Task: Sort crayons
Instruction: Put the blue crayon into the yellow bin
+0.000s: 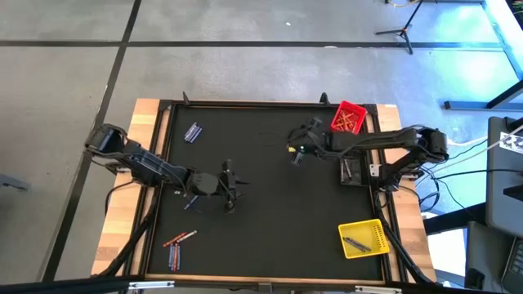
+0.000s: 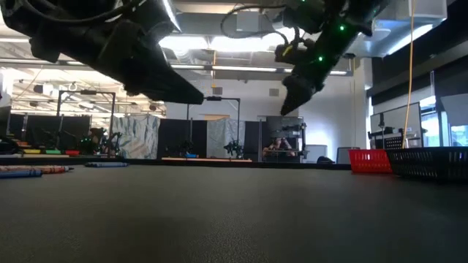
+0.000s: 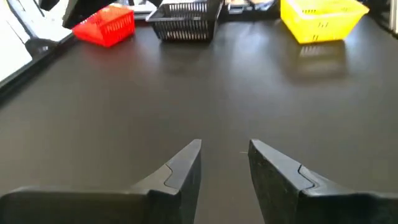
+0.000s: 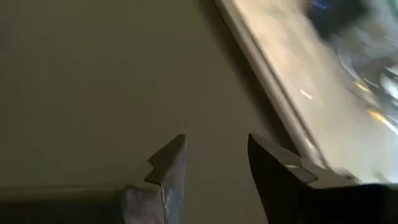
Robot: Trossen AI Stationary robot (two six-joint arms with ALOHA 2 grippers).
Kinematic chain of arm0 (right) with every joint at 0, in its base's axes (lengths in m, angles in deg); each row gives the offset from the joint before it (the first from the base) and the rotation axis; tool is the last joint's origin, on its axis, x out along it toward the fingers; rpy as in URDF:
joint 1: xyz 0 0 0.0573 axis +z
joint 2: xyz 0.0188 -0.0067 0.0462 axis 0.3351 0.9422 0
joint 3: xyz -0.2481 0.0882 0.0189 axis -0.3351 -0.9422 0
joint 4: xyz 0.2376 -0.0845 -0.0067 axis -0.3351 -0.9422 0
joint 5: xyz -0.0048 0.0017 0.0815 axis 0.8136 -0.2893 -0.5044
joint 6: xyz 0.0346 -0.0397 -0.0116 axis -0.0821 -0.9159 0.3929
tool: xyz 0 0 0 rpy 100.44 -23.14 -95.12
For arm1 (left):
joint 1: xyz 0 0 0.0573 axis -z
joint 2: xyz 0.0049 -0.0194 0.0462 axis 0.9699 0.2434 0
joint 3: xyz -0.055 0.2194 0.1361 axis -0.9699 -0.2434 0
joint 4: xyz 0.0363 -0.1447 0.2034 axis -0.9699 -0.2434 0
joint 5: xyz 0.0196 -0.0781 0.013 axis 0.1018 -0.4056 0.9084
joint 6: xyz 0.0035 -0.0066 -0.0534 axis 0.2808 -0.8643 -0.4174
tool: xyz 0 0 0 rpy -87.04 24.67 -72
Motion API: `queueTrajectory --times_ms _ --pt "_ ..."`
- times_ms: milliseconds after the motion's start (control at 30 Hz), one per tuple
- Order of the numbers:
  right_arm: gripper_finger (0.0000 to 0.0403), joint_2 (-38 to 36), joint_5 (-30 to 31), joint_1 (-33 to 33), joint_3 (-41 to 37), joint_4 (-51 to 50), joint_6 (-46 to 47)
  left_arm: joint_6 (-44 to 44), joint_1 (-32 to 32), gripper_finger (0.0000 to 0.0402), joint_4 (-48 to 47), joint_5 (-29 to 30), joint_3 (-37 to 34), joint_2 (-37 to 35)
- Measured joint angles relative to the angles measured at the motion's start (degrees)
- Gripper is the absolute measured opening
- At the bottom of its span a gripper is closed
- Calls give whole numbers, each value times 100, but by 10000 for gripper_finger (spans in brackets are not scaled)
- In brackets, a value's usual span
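Some crayons (image 1: 191,131), blue-grey, lie together near the far left corner of the mat. More crayons (image 1: 177,242), red-orange and blue, lie flat near the front left edge. Several crayons lie between them.

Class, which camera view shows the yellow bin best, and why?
The high view: it looks straight into the yellow bin at the table's near right corner, showing grey crayons inside. The left wrist view shows only its side wall, far off. The low and right wrist views do not show it.
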Motion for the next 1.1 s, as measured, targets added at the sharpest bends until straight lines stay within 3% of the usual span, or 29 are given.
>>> queueTrajectory --times_ms 367,567,900,1100 --pt "166 0 -2277 -8 -1451 3118 -522 -1100 -371 126 -2665 0 2 -1349" --pt "166 0 -3195 -8 -1806 3990 -633 -1420 -808 126 -3747 -34 27 -1904" --pt "166 0 -3287 -6 -1819 3771 -603 -2102 -1633 126 -6442 -172 1176 -2034" --pt "166 66 -3074 -6 -1821 3519 -50 -2693 -2244 126 -7423 -233 1225 -2032"
